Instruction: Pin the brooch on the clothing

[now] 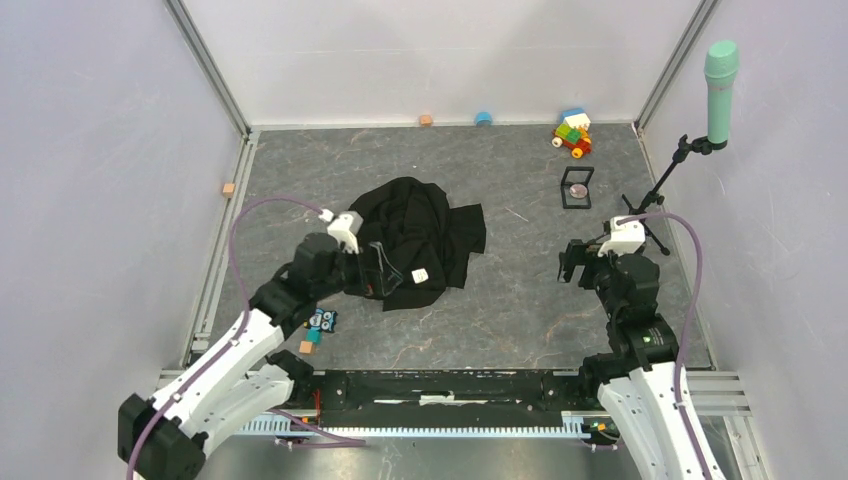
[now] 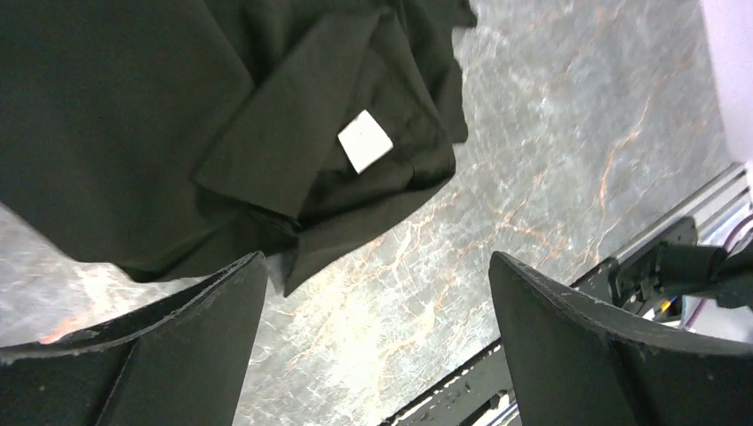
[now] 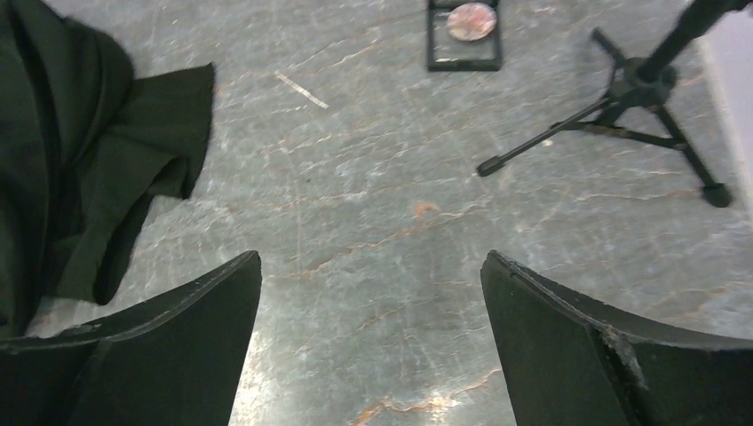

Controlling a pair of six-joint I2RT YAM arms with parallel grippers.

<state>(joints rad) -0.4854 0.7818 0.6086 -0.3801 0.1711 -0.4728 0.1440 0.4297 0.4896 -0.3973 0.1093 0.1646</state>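
Observation:
The black shirt lies crumpled in the middle of the table, its white collar label facing up. It also shows in the left wrist view with the label, and at the left edge of the right wrist view. The round pinkish brooch rests in a small black square frame box at the back right, also in the right wrist view. My left gripper is open and empty over the shirt's near left edge. My right gripper is open and empty, near of the box.
A black tripod stand with a green microphone stands right of the box. A toy brick vehicle, a blue cap and small blocks lie along the back wall. Small toys lie by the left arm.

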